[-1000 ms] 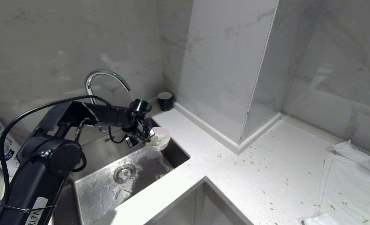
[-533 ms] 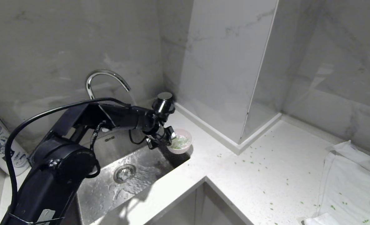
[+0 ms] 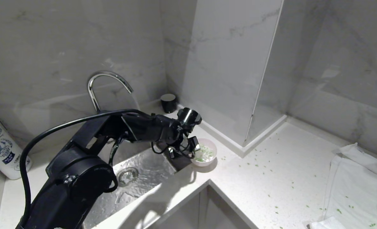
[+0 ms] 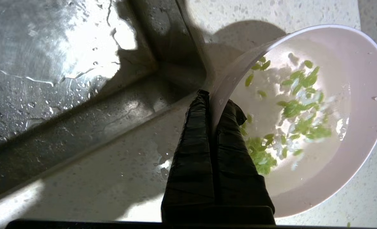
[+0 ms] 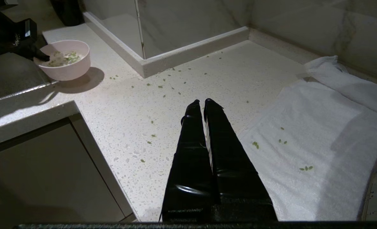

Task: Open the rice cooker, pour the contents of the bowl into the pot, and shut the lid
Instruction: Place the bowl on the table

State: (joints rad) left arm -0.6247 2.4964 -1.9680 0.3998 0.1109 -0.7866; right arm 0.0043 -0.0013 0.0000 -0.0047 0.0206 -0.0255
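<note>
The small pale pink bowl (image 3: 206,155) hangs upright at the counter's edge just right of the sink. My left gripper (image 3: 192,149) is shut on its near rim, one finger inside and one outside (image 4: 215,101). Chopped green bits in water, the contents (image 4: 296,111), lie in the bowl's white inside. From the right wrist view the bowl (image 5: 68,63) is low over the counter; whether it touches I cannot tell. My right gripper (image 5: 203,103) is shut and empty, hovering over the counter beside a white towel. The rice cooker, its pot and lid are out of view.
A wet steel sink (image 3: 137,178) with a curved faucet (image 3: 105,79) lies left of the bowl. A black cup (image 3: 168,102) stands in the back corner, by a marble column (image 3: 233,79). Green bits (image 3: 258,159) dot the counter. A white towel (image 3: 360,187) lies right, a bottle (image 3: 3,152) far left.
My left arm has swung to the right with the bowl, carrying it from above the sink to the counter's edge right of the sink. The right gripper has stayed still.
</note>
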